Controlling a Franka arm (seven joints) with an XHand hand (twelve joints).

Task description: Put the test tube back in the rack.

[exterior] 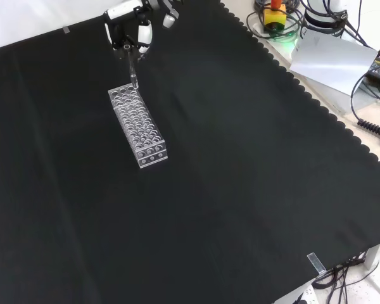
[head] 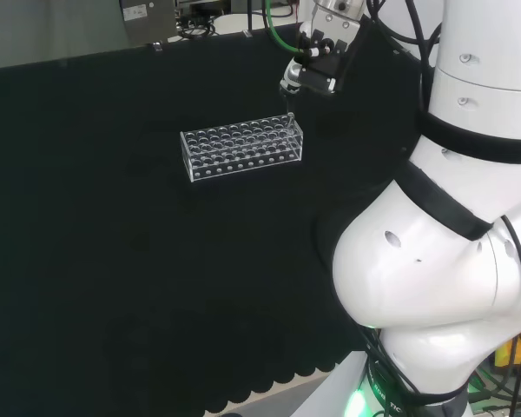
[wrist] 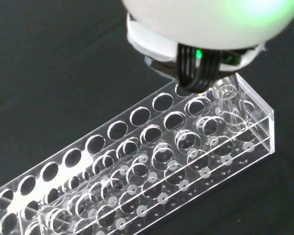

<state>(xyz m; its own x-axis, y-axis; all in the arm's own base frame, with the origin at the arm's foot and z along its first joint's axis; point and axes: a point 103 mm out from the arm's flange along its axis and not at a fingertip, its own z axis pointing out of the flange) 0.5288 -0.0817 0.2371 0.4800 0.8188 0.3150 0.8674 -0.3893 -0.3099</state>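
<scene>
A clear plastic rack [head: 241, 149] with several rows of holes lies on the black cloth; it also shows in the front view [exterior: 138, 126] and close up in the wrist view [wrist: 137, 161]. A clear test tube [exterior: 132, 73] stands nearly upright with its lower end just over the rack's end nearest the hand, and its open mouth [wrist: 226, 92] faces up. In the head view the tube [head: 293, 117] hangs just below the hand [head: 317, 62]. The hand [exterior: 134, 31] hovers over that end, with curled fingers [wrist: 196, 73] pinching the tube's top.
The arm's white links [head: 451, 217] stand at the right of the head view. In the front view, a scalloped cloth edge [exterior: 316, 104] runs past a grey sheet [exterior: 329, 57], cables and a yellow and red device [exterior: 275, 16] at the top right.
</scene>
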